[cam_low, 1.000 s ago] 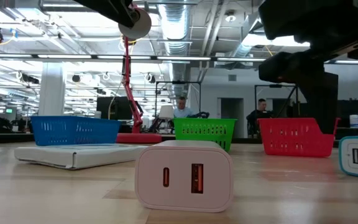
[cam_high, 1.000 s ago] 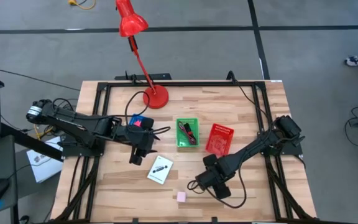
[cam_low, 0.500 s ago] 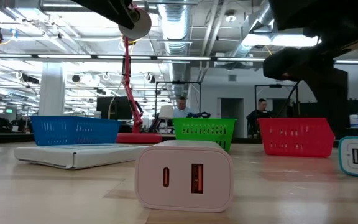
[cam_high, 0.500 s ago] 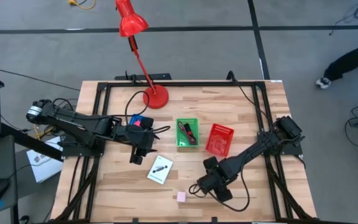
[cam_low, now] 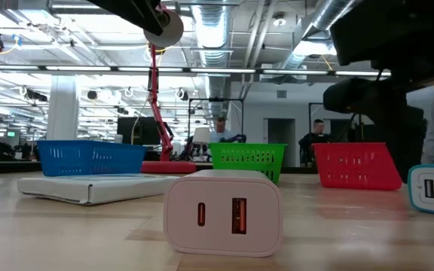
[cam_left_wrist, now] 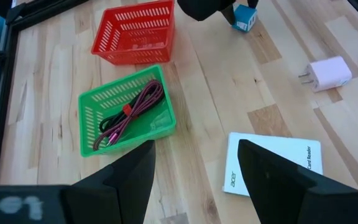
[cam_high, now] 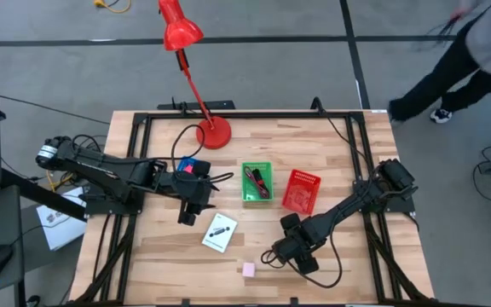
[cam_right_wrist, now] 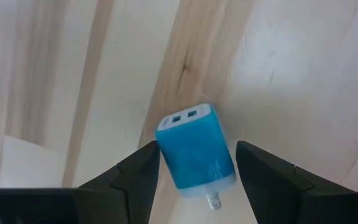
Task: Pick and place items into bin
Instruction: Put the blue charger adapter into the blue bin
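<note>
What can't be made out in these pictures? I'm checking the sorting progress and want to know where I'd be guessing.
- Blue bin: contents hidden by its wall in the low view, by the left arm from above.
- Blue charger: hidden under the right gripper from above; cut off at the low view's edge.
- White box: print too small; left gripper's fingers cover its edge.
</note>
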You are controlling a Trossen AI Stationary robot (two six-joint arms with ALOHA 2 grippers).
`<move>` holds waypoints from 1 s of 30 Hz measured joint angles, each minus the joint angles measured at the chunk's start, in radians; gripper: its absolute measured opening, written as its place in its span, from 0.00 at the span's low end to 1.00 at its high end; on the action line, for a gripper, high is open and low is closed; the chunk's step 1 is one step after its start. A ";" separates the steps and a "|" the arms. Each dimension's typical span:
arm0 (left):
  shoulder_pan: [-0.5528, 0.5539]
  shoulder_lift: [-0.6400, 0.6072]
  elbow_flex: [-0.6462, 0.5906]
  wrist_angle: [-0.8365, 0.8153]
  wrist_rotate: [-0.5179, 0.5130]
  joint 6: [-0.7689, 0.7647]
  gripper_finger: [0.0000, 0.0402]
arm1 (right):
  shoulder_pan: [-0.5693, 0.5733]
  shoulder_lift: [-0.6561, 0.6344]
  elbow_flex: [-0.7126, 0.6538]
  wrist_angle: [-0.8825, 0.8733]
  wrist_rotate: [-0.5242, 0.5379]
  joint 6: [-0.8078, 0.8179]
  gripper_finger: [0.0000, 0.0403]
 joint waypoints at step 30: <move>0.000 -0.007 0.284 -0.295 -0.957 0.028 0.55 | -0.339 0.000 0.130 0.646 0.273 -0.464 0.36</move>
